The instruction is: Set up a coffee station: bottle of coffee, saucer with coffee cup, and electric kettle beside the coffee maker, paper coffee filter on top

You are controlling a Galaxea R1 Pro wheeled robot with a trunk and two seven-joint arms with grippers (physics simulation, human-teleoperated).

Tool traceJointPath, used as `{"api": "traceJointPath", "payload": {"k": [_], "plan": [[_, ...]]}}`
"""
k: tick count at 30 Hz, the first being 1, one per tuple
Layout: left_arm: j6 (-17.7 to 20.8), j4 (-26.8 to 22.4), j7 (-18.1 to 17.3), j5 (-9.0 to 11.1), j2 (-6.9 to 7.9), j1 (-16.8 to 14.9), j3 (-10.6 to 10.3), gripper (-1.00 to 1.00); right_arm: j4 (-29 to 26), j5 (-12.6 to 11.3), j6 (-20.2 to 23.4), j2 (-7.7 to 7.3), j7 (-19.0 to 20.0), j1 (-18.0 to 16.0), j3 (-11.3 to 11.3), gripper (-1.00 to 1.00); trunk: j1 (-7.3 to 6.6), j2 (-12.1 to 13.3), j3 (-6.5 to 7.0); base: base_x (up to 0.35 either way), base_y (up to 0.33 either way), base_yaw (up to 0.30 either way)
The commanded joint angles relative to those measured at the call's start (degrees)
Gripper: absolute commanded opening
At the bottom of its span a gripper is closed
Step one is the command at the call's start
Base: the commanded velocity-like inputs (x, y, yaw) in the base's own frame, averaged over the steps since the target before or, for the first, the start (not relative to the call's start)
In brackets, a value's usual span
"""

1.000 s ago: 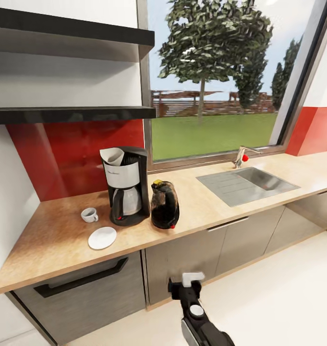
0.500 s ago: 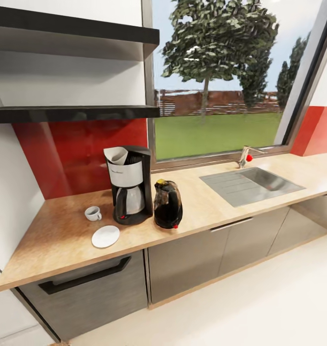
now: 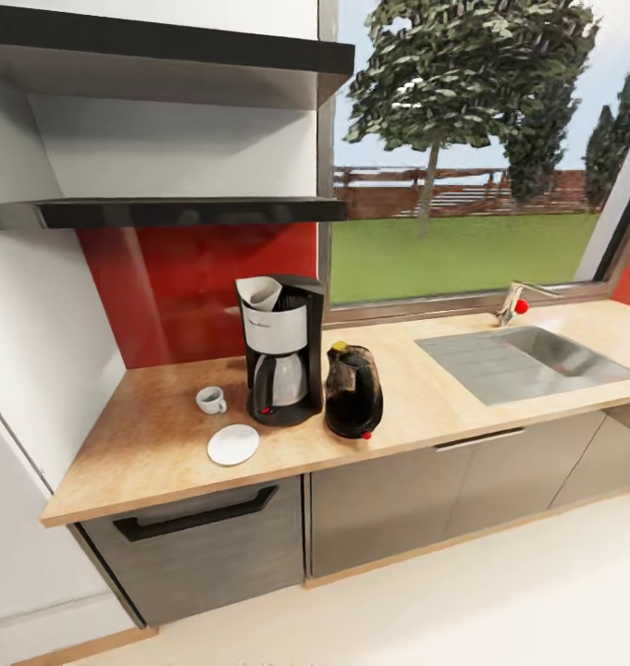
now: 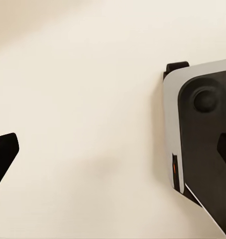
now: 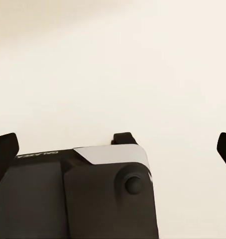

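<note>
**Coffee station half set on the counter**

In your head view the coffee maker (image 3: 283, 356) stands at the frame's centre-left on the countertop (image 3: 416, 407), against the red backsplash (image 3: 194, 277). The filter (image 3: 260, 292) sits in its top. The kettle (image 3: 353, 392) stands just to its right, close beside it. The cup (image 3: 211, 400) rests on the countertop just left of the coffee maker, apart from the saucer (image 3: 233, 444), which lies bare a little nearer the front edge. The shelf (image 3: 166, 212) crosses the upper left above them. The sink (image 3: 527, 361) is set in at the right.

Your wrist views look down at pale floor (image 4: 83, 99) and the robot's base (image 5: 93, 194). The dark fingertips (image 4: 3, 154) of the left gripper and those (image 5: 4, 149) of the right sit at opposite frame edges, spread wide, holding nothing.
</note>
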Motion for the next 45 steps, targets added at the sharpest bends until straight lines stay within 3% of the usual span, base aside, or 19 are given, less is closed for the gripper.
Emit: {"api": "traceJointPath", "payload": {"k": [1, 11, 27, 37, 39, 40, 43, 44, 45], "plan": [[-0.23, -0.03, -0.30, -0.54, -0.02, -0.07, 0.49, 1.00, -0.03, -0.58, -0.04, 0.00, -0.24, -0.03, 0.49, 1.00, 0.03, -0.13, -0.18, 0.000, 0.000, 0.242], [-0.23, -0.03, -0.30, -0.54, -0.24, -0.07, 0.41, 1.00, -0.03, -0.58, -0.04, 0.01, -0.25, -0.03, 0.48, 1.00, 0.03, -0.13, -0.56, 0.000, 0.000, 0.257], [-0.37, -0.50, -0.30, -0.62, -1.98, -0.07, 0.41, 1.00, -0.03, -0.58, -0.04, -0.03, -0.25, -0.02, 0.45, 1.00, 0.03, -0.13, -0.80, -0.071, -0.067, 0.274], [-3.58, -0.85, -0.28, -0.70, -1.83, -2.04, 0.34, 1.00, -0.03, -0.74, -0.11, -0.53, -0.25, -0.03, 0.36, 1.00, 0.03, -0.13, -0.81, -0.138, -0.086, 0.230], [-3.99, -1.24, -0.55, -0.71, -1.45, -4.80, 0.26, 1.00, -0.10, -0.82, -0.08, -0.69, -0.25, -0.03, 0.39, 1.00, 0.03, -0.13, -0.81, -0.008, -0.004, 0.028], [-5.46, -2.32, -1.94, -0.80, -1.45, -10.70, 0.24, 1.00, -0.08, -0.79, -0.14, -0.73, -0.26, -0.03, 0.45, 1.00, 0.03, -0.13, -0.81, -0.001, 0.000, 0.002], [-6.84, -2.53, -4.80, -0.86, -1.50, -14.04, 0.23, 1.00, -0.05, -0.76, -0.27, -0.73, -0.33, -0.03, 0.45, 1.00, 0.03, -0.13, -0.81, 0.000, 0.000, 0.001], [-7.15, -2.58, -6.63, -0.87, -1.51, -15.53, 0.23, 1.00, -0.04, -0.76, -0.31, -0.73, -0.36, -0.03, 0.45, 1.00, 0.03, -0.13, -0.81, 0.000, 0.000, 0.000], [-7.52, -2.65, -14.62, -0.76, -1.49, -20.92, 0.25, 1.00, 0.03, -0.72, -0.35, -0.69, -0.41, -0.03, 0.45, 1.00, 0.03, -0.13, -0.81, 0.000, 0.000, 0.000]]}}
